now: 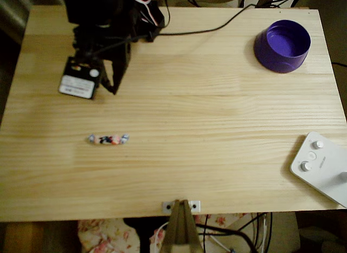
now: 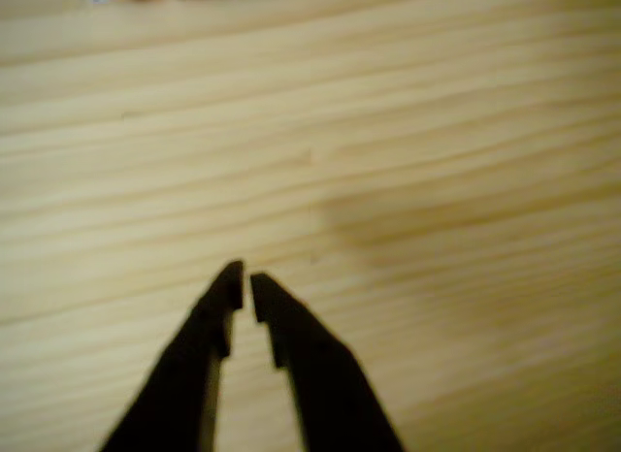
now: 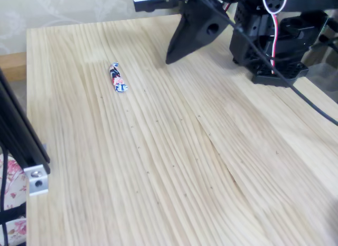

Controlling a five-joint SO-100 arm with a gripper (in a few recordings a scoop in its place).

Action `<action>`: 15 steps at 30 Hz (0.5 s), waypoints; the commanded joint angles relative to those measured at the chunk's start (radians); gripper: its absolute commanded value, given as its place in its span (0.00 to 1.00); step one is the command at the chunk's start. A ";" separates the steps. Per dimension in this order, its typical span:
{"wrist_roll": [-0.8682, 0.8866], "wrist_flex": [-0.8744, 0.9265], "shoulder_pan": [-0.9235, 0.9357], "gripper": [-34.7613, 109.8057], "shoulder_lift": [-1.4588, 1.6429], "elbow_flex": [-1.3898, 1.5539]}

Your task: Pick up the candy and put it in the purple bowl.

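Overhead, candy [image 1: 108, 139] lying lengthwise left-right on table [image 1: 217, 128], tool [image 1: 113, 87] nearly closed, empty.

The counter [image 1: 217, 117] is pale wood with long, fine grain lines, smooth and softly matt. At two o'clock on it in the overhead view, the purple bowl [image 1: 282, 46] looks like thick smooth plastic with a faint sheen on its rim. The candy [image 1: 108, 139], at eight o'clock, wears a crinkled, shiny printed wrapper. The black fingers [image 2: 281, 336] look like matt hard plastic. At four o'clock, a white device [image 1: 322, 169] has a smooth satin plastic shell.
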 commanded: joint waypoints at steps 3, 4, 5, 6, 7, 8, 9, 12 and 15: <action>-0.060 -0.040 0.072 0.23 -0.342 -0.385; -0.095 -0.040 0.080 0.23 -0.402 -0.437; -0.129 -0.041 0.089 0.23 -0.456 -0.485; -0.166 -0.040 0.094 0.23 -0.508 -0.526; -0.196 -0.040 0.095 0.23 -0.552 -0.563; -0.218 -0.048 0.095 0.23 -0.594 -0.594; -0.235 -0.058 0.097 0.23 -0.634 -0.621; -0.383 -0.120 0.097 0.23 -0.735 -0.678; -0.534 -0.173 0.109 0.23 -0.819 -0.719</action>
